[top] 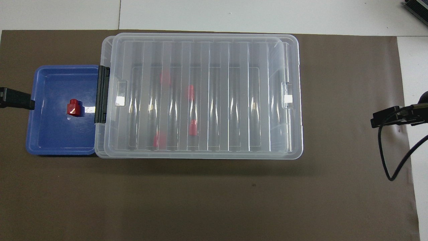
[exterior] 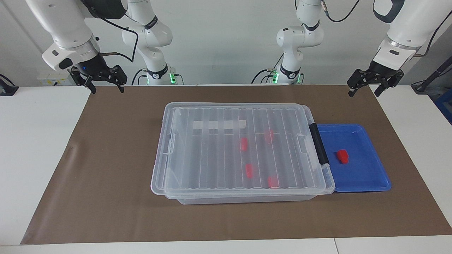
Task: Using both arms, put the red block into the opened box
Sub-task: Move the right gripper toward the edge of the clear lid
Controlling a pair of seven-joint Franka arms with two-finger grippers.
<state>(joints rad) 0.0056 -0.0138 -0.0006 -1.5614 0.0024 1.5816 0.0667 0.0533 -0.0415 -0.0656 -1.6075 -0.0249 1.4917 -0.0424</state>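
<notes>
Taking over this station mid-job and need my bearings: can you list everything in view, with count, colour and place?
box: one, clear plastic, mid-mat, ribbed lid on.
black latch: one, on the box's short side toward the left arm's end.
red blocks in the box: four, red, seen through the lid.
blue tray: one, blue, against the box's latch side.
red block: one, red, in the blue tray.
brown mat: one, covers the white table.
left gripper: one, black, open, raised above the mat's edge, past the tray.
right gripper: one, black, open, raised above the mat's edge at its own end.
</notes>
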